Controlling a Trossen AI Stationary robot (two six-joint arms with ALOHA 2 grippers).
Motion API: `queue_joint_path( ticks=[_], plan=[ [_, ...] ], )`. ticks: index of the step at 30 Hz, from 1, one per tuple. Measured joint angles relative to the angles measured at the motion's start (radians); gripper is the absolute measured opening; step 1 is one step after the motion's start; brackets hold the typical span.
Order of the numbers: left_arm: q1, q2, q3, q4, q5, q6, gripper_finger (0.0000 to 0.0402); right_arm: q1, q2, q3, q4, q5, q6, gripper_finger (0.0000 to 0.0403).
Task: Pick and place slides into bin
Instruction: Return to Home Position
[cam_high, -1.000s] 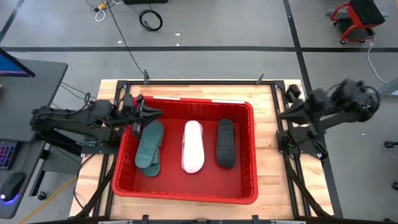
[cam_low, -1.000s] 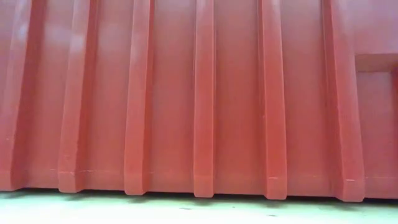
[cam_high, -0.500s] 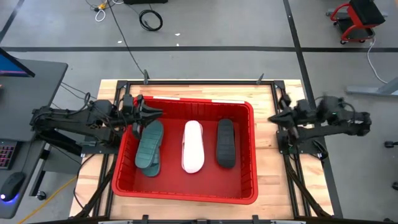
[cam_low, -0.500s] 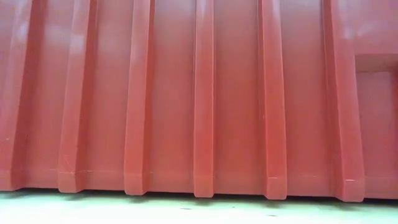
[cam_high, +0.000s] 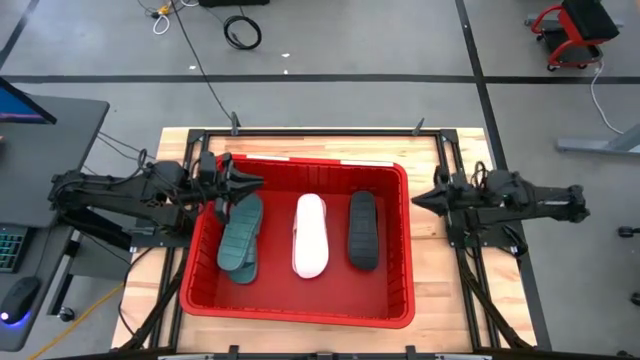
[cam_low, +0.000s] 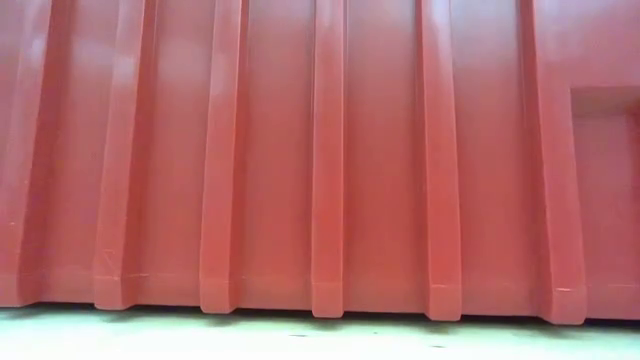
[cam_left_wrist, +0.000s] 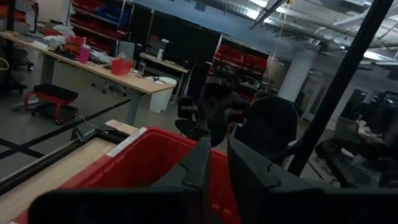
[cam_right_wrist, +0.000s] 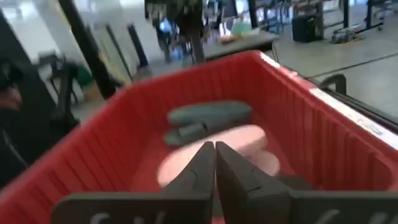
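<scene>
The red bin (cam_high: 300, 305) stands mid-table, and its ribbed wall (cam_low: 320, 150) fills the low view. In it lie two teal slides (cam_high: 241, 232), one partly on the other, two white slides, one on the other, and a black slide (cam_high: 362, 230), all flat on the bin's floor. My left gripper (cam_high: 238, 184) is part open and empty above the bin's far left corner; its wrist view (cam_left_wrist: 219, 168) looks across the rim (cam_left_wrist: 155, 140). My right gripper (cam_high: 415, 200) is shut and empty just outside the bin's right wall; its wrist view (cam_right_wrist: 214, 149) looks over the teal slides (cam_right_wrist: 208, 115) and the white slides (cam_right_wrist: 214, 152).
Bare wooden table (cam_high: 435, 290) shows in narrow strips to the left and right of the bin. Black frame rails (cam_high: 470, 270) run along the table's sides under both arms. Cables lie on the floor beyond the far edge.
My right arm has unfolded and come down, and its gripper has gone toward the table's left, up to the bin's right wall. The slides and the bin have stayed where they were.
</scene>
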Motion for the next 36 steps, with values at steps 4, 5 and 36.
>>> queue_joint_path(
  ticks=[4, 5, 36],
  plan=[
    [0.0, 0.011, 0.0, -0.005, 0.0, 0.0, 0.006, 0.0, 0.114, -0.03, 0.209, 0.107, 0.029, 0.0021],
    [0.0, 0.015, -0.001, -0.004, 0.001, 0.0, 0.0059, 0.0, 0.138, -0.053, 0.289, 0.141, -0.001, 0.002],
    [-0.063, -0.073, -0.002, -0.013, 0.008, 0.0, 0.0051, -0.178, -0.157, -0.419, 0.911, -0.084, 0.084, 0.0022]
  ],
)
